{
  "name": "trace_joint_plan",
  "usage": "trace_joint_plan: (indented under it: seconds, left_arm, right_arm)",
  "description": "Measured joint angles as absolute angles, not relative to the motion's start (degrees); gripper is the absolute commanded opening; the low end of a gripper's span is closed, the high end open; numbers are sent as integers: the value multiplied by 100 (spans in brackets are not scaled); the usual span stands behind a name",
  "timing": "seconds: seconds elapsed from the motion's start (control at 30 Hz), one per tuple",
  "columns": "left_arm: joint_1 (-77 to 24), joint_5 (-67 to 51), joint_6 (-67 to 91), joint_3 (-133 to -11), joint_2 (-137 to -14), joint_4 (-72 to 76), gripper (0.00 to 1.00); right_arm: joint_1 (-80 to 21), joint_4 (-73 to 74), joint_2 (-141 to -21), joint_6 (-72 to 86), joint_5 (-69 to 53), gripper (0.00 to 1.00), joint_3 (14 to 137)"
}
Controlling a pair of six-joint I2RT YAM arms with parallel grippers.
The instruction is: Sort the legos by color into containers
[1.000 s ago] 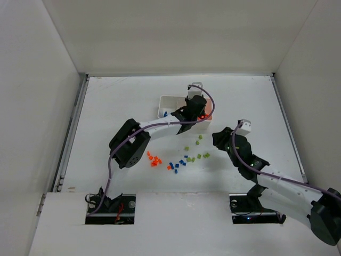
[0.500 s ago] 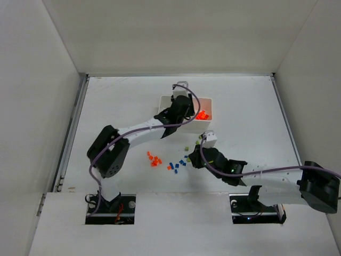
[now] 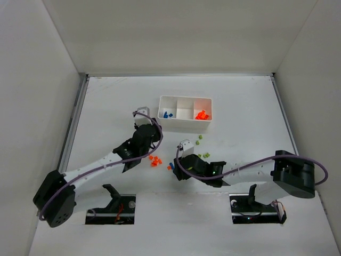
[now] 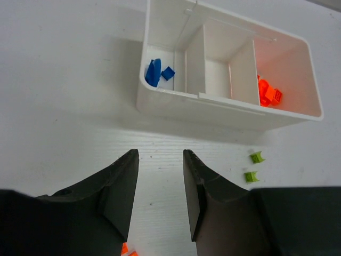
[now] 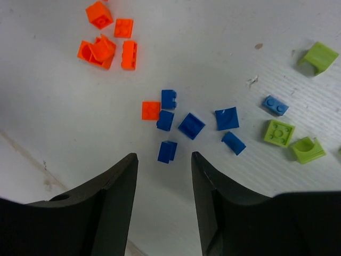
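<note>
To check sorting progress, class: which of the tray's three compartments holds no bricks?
The middle compartment is empty; the left compartment holds blue bricks and the right compartment holds orange bricks.

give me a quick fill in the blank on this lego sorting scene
The white tray has ___ compartments. Seen from the top camera, the bricks in its left compartment are ___. The pile in its right compartment is ___. The loose brick just ahead of the right tool is ___.
Missing: three; blue; orange; blue
</note>
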State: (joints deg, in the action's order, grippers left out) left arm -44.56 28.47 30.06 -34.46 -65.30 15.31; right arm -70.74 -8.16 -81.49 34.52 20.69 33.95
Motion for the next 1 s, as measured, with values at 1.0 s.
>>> trace_joint_plan:
  seconds: [1.0]
  left_arm:
    - [-5793,3758,4025,-2292,-5011,-475,35]
  right_arm:
    - [-6320,-115,-8230,3179,2056,18,4624]
